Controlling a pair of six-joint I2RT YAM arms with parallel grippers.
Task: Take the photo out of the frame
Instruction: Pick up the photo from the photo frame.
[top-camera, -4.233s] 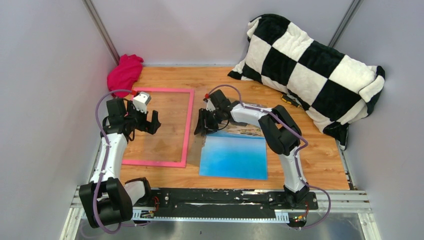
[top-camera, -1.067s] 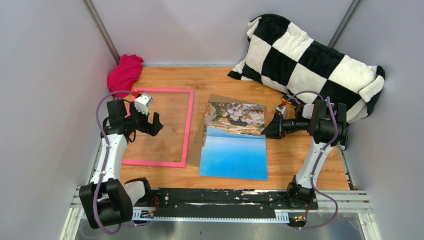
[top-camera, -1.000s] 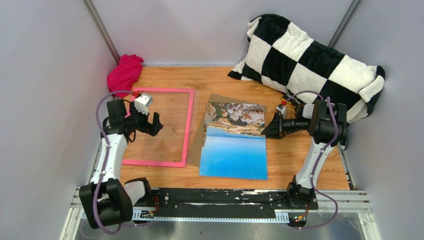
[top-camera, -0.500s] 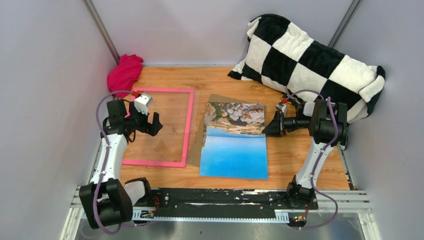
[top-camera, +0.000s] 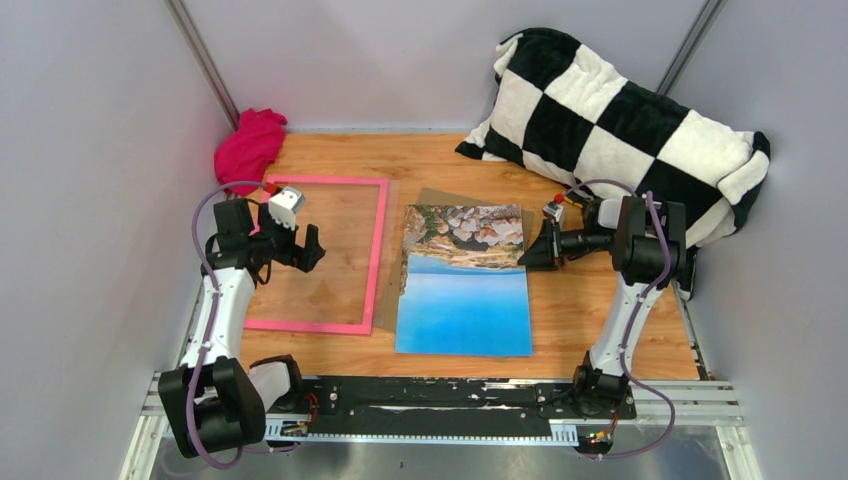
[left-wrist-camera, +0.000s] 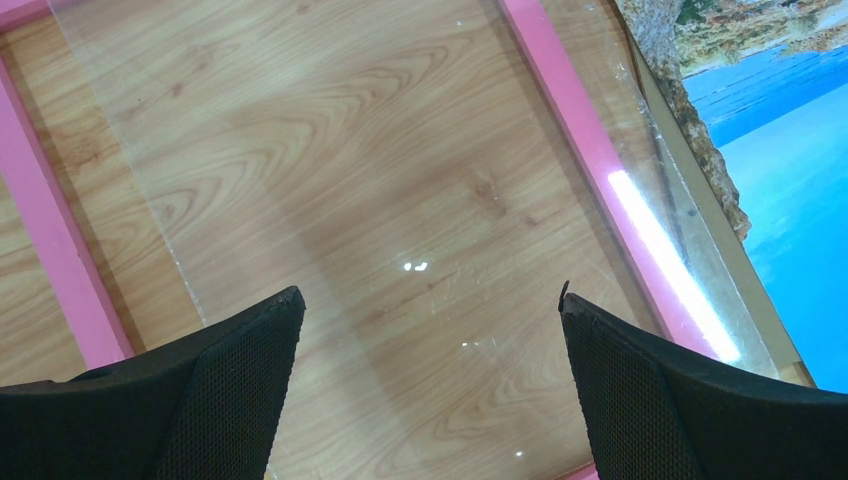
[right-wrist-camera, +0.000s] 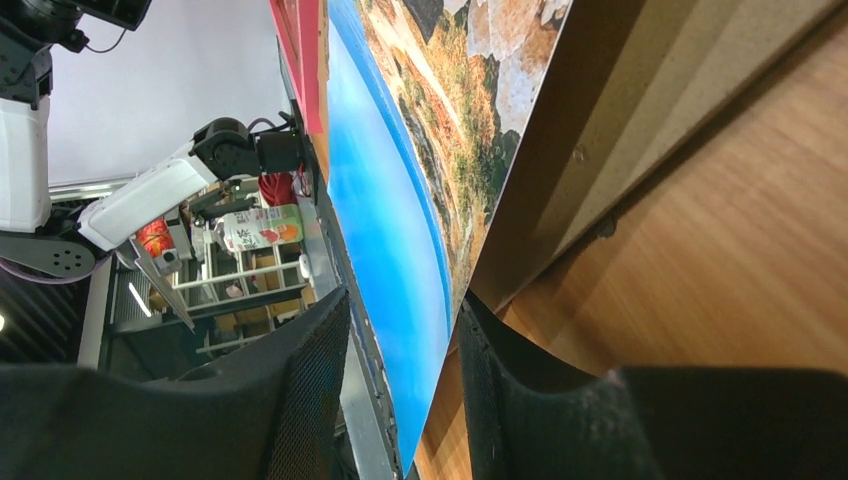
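Already, seen from above, the photo (top-camera: 463, 280) lies at centre on a brown board (top-camera: 450, 196) on the counter (top-camera: 600, 310), right of the frame (top-camera: 377, 250); removal looks done. Left wrist: the left gripper (left-wrist-camera: 430, 300) gapes wide and empty over the frame. Right wrist: the right gripper (right-wrist-camera: 403, 298) stands half open around the photo's edge.

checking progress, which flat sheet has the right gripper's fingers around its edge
The photo, the seascape print: right gripper straddles its right edge. Brown board lies beneath it, pink frame apart.
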